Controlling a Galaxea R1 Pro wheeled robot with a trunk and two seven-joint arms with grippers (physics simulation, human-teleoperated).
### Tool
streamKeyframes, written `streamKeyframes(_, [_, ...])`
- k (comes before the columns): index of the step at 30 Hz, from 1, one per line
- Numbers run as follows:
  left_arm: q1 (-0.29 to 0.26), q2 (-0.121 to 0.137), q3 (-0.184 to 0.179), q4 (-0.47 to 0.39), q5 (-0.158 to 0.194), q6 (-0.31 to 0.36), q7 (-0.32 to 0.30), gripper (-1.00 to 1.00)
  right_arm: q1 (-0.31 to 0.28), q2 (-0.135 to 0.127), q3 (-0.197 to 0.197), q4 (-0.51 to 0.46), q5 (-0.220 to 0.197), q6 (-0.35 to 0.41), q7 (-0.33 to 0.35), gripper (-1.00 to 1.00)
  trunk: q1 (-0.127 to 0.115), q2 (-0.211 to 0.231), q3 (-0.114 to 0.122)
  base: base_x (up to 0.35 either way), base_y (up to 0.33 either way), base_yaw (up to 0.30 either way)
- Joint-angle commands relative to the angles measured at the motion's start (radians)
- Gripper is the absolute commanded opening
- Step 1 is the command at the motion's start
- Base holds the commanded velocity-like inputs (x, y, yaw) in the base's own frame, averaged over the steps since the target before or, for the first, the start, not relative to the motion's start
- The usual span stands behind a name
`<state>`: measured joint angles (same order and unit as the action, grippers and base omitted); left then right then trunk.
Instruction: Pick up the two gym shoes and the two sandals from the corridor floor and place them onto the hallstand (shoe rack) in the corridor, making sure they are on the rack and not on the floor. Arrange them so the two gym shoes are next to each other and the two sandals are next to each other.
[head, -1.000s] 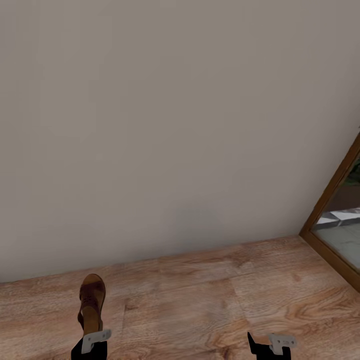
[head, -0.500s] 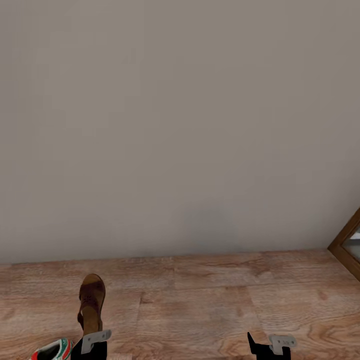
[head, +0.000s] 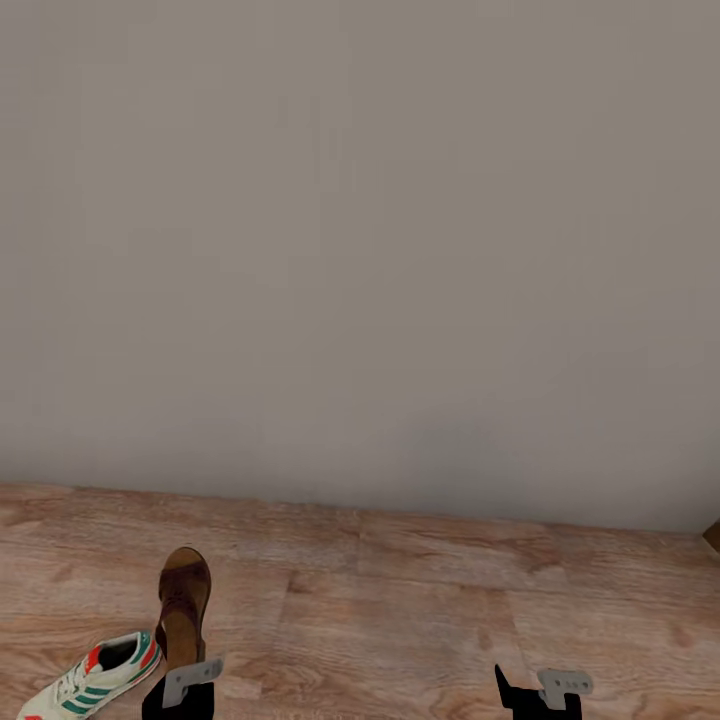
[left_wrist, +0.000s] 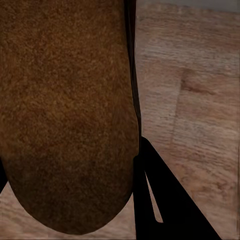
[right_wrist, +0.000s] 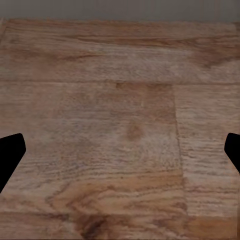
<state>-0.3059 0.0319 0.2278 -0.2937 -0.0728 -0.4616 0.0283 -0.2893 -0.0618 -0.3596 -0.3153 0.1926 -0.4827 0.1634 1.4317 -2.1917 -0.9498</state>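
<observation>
I count one sandal (head: 184, 607), brown, and one gym shoe (head: 92, 676), white with green stripes. I see two sets of jaws, one per arm. One wall and one plank floor (head: 420, 620).

No text, label, brand name, number or sign could be read anywhere in these views. The gym shoe (head: 88, 679) carried green side stripes and red-orange marks, but no lettering on it was legible. The sandal (head: 183, 604) showed plain brown leather and, in the left wrist view, a bare brown insole without any stamp. The wall (head: 360, 250) was blank and the corridor floor (head: 420, 610) bore only wood grain.
</observation>
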Motion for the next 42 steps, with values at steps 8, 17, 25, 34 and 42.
streamKeyframes(8, [-0.001,0.0,0.005,0.002,-0.012,-0.003,0.004,-1.0,-0.001,0.0,-0.009,0.001,0.008,-0.004,0.005,1.0,0.0,0.0,-0.001,-0.039,-0.144,0.273])
streamKeyframes(17, [-0.001,0.0,0.01,0.002,-0.012,-0.003,0.004,-1.0,-0.001,0.001,-0.009,0.001,0.008,-0.004,0.005,1.0,0.0,0.0,-0.001,-0.003,-0.013,0.273])
streamKeyframes(25, [-0.001,0.0,0.01,0.002,-0.012,-0.003,0.004,-1.0,-0.001,0.002,-0.009,0.001,0.008,-0.004,0.005,1.0,0.0,0.0,-0.001,0.0,-0.001,0.273])
streamKeyframes(34, [-0.001,0.0,0.01,0.003,-0.012,-0.002,0.004,-1.0,-0.001,0.002,-0.009,0.001,0.008,-0.004,0.005,1.0,0.0,0.0,-0.001,0.0,0.0,0.273])
streamKeyframes(42, [-0.001,0.0,0.01,0.004,-0.012,-0.002,0.004,-1.0,-0.001,0.002,-0.008,0.001,0.008,-0.004,0.005,1.0,0.0,0.0,-0.001,0.0,0.0,0.273])
